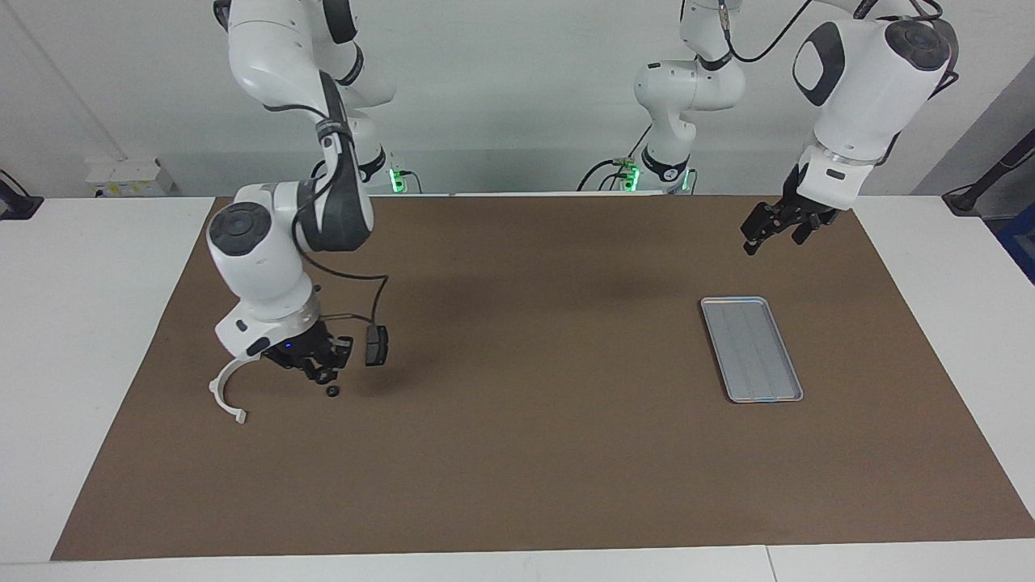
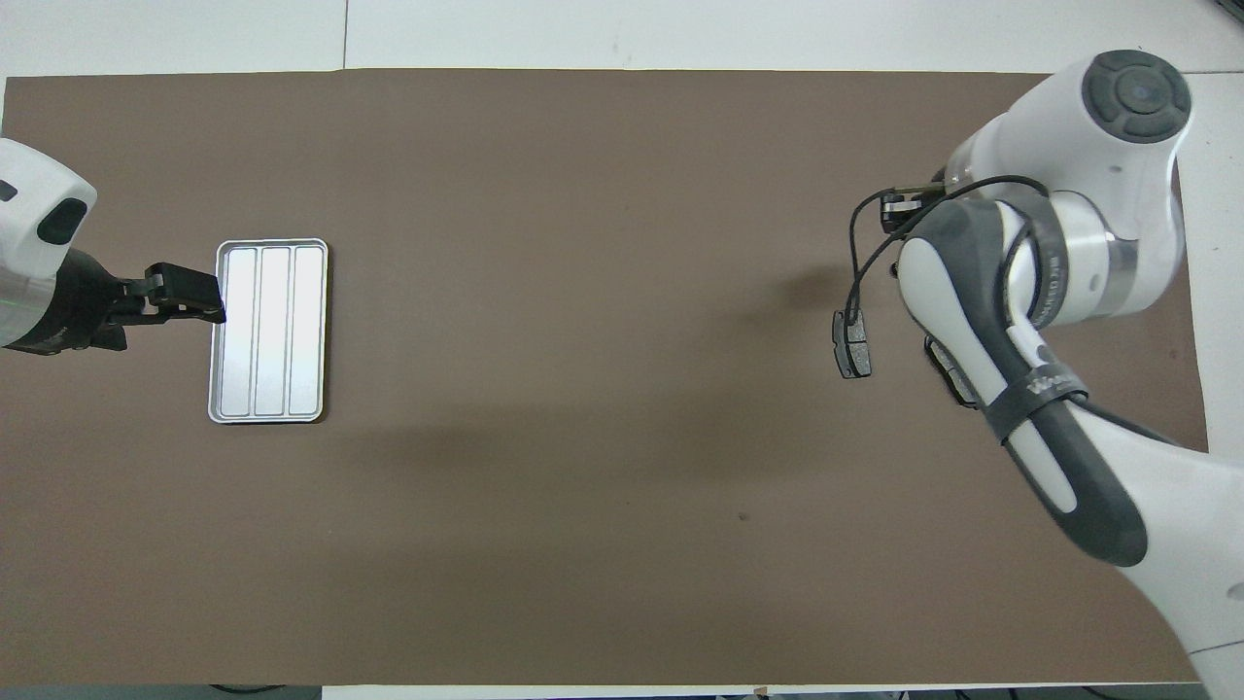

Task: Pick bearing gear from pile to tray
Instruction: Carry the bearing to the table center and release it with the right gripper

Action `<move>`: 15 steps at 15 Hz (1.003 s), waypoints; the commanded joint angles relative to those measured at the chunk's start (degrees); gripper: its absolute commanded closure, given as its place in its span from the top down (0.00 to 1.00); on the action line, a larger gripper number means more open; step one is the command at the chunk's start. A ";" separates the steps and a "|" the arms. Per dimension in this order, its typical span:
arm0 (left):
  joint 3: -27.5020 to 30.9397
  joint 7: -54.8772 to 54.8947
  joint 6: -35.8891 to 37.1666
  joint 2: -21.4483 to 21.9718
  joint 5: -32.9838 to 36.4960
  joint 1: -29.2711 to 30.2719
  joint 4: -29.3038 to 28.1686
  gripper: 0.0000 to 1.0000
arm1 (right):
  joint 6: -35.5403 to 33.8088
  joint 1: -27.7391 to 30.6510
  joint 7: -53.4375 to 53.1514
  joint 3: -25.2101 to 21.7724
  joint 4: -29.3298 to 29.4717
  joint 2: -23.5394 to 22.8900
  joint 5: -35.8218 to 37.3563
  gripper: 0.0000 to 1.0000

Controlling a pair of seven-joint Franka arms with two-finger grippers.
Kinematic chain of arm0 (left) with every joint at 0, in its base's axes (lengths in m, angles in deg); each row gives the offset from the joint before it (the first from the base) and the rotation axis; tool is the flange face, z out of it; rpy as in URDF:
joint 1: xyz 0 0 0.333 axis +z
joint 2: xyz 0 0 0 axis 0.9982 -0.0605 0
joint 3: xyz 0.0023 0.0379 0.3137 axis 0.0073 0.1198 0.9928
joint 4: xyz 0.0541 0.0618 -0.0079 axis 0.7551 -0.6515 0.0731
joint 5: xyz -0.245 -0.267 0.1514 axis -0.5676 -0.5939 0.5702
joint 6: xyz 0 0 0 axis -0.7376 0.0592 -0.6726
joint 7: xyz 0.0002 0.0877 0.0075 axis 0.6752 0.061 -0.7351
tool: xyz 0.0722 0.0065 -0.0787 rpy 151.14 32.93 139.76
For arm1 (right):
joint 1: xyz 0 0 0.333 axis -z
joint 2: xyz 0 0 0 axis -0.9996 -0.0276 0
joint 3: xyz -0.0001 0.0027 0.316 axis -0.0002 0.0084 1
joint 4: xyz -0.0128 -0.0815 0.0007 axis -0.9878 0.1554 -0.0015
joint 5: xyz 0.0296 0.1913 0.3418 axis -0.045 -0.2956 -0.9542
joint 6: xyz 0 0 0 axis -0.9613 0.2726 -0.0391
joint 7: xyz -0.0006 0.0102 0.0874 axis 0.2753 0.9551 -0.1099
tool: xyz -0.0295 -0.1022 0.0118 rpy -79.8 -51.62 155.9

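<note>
Though we could not tell if the right gripper (image 1: 322,370), far from the tray (image 1: 788,390), held 1 gear, we moved fast; the left gripper (image 1: 768,232) waited near it, released.

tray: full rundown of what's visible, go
The tray is a flat rectangular silver-grey pan, metal by its look, with rounded corners, a low raised rim and lengthwise ribs that split its floor into three lanes. It lies flat on the brown mat toward the left arm's end of the table, long side running away from the robots. Nothing lies in it and nothing touches it.
</note>
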 commanded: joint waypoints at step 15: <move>-0.06 -5.28 -3.01 1.78 0.46 -1.44 -5.46 1.00 | 9.89 -27.31 -41.84 -0.05 -1.50 -6.88 1.16 0.00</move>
